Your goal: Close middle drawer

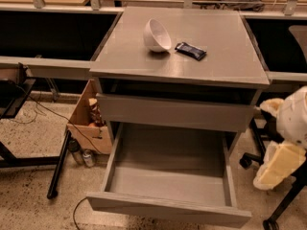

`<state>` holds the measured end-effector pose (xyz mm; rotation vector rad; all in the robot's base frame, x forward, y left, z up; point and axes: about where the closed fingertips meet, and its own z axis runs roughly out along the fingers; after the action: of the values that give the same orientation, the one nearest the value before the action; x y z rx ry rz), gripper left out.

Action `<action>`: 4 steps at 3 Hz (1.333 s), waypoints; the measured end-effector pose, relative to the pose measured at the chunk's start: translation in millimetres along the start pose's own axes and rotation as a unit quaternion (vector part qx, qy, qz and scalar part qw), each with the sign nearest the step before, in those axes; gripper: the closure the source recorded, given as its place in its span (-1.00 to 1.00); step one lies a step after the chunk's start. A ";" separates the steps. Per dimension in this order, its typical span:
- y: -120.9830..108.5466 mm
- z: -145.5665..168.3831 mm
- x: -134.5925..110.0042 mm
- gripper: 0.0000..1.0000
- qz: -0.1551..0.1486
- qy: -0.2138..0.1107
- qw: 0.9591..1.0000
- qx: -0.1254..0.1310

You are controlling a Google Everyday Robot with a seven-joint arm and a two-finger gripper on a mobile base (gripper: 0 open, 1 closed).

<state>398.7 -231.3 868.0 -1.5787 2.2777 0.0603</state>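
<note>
**Middle drawer stands far out, gripper off to the right**

At the left, a cardboard box (86, 123) sits on the floor beside the grey cabinet (216, 56). On the cabinet's top surface lie a tipped white bowl (157, 35) and, just right of it, a dark packet (190, 51). At lower centre the middle drawer (168, 209) juts well forward — its grey inside showing. The gripper (279, 163) hangs at the right edge, apart from the drawer — wide open.
</note>
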 end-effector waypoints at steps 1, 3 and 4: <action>28.0 65.3 24.1 -1.00 0.040 -0.025 0.998 -0.037; 90.4 207.3 57.7 -1.00 0.115 -0.065 0.983 -0.125; 90.4 207.3 57.7 -1.00 0.115 -0.065 0.983 -0.125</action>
<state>355.2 -199.6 640.9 -1.3671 2.4101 0.5132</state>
